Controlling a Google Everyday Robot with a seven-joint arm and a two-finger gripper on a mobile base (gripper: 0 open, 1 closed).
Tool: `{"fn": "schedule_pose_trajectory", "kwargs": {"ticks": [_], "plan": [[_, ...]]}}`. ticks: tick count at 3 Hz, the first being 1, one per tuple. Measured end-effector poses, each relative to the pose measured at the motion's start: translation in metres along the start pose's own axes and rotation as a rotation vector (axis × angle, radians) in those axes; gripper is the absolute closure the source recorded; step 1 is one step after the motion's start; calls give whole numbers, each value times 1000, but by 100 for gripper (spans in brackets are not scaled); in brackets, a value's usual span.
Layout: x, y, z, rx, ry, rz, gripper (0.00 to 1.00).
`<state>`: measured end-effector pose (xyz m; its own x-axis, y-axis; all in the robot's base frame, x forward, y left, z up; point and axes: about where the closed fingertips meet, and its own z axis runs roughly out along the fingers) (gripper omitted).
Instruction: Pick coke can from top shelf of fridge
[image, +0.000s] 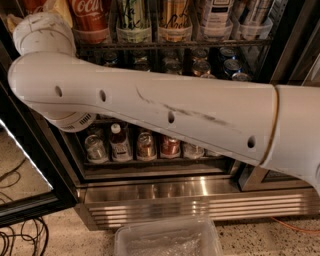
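Observation:
A red coke can (90, 17) with white script stands at the left of the fridge's top shelf (175, 45), its top cut off by the frame edge. Green, gold and pale cans stand in clear trays to its right. My white arm (165, 112) crosses the whole view in front of the fridge (200, 197) and bends up at the left. My gripper (35, 9) is at the top left corner, just left of the coke can at shelf height, mostly cut off by the frame. A sliver of red shows there.
Lower racks hold small cans and bottles (145, 145). The open glass door (25, 170) hangs at the left. A clear plastic bin (167, 240) sits on the floor before the steel base panel. Black cables (20, 242) lie at the bottom left.

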<state>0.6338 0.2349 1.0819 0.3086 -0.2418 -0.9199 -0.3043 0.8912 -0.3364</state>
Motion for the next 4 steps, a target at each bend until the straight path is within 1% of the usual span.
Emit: {"fn": "schedule_pose_trajectory", "kwargs": {"ticks": [1, 2, 3, 4], "plan": [[-1, -1, 4, 22, 8, -46, 26], [-4, -1, 7, 33, 2, -64, 25], [-4, 2, 4, 41, 1, -45, 44], [-4, 2, 4, 41, 1, -45, 67]]}}
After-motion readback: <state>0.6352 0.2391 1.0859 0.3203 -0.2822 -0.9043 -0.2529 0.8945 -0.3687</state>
